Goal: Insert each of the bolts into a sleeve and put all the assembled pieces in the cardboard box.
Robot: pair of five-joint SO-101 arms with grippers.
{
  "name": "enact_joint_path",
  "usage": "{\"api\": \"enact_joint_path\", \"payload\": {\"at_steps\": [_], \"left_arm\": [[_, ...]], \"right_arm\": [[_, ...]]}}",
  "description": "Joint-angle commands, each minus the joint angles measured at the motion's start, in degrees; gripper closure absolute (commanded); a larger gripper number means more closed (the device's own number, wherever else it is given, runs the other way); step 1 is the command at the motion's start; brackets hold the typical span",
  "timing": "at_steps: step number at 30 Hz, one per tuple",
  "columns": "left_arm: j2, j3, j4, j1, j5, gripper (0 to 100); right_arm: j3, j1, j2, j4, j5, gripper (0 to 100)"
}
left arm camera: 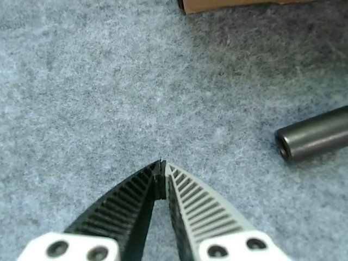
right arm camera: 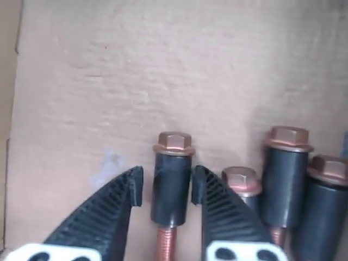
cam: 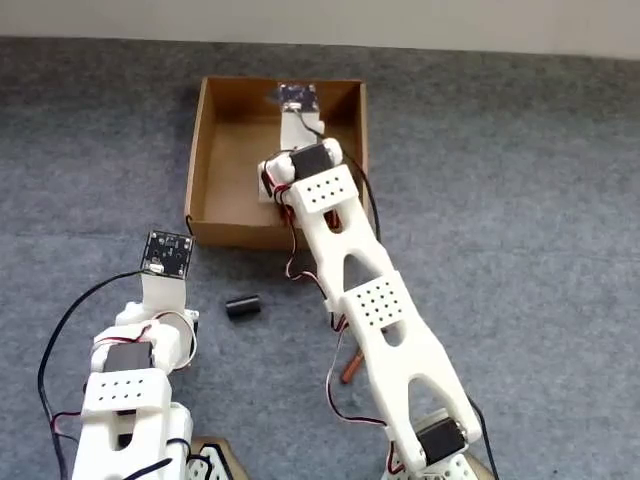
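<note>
My right gripper (right arm camera: pixel 167 173) is down inside the cardboard box (cam: pixel 205 160), open, with its fingers on either side of an assembled piece (right arm camera: pixel 171 187), a copper bolt in a black sleeve lying on the box floor. A sliver of cardboard shows between one finger and the sleeve. Three more assembled pieces (right arm camera: pixel 285 174) lie beside it. My left gripper (left arm camera: pixel 161 166) is shut and empty, low over the carpet, with a loose black sleeve (left arm camera: pixel 315 140) lying off to its side. This sleeve (cam: pixel 242 305) lies just in front of the box. A bare copper bolt (cam: pixel 350 368) pokes out from under the right arm.
Grey carpet covers the table. The right arm (cam: pixel 350 260) stretches from the near edge over the box's front wall. A corner of the box (left arm camera: pixel 217 4) shows ahead of the left gripper. Open carpet lies left and right of the box.
</note>
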Motion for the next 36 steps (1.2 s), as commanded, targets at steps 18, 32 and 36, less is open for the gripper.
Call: {"api": "enact_joint_path", "payload": {"at_steps": [18,32,36], "left_arm": [[-0.84,-0.31,-0.7,0.66,-0.35,98],[-0.84,-0.22,-0.79,0.57,-0.35,98],[-0.84,-0.22,-0.79,0.57,-0.35,98]], "right_arm": [[-6.64,8.75,-20.79,13.85,-0.26,84.7],[-6.2,9.89,-35.82,14.11,-0.26,84.7],[-6.11,9.8,-39.08,14.2,-0.26,84.9]]}}
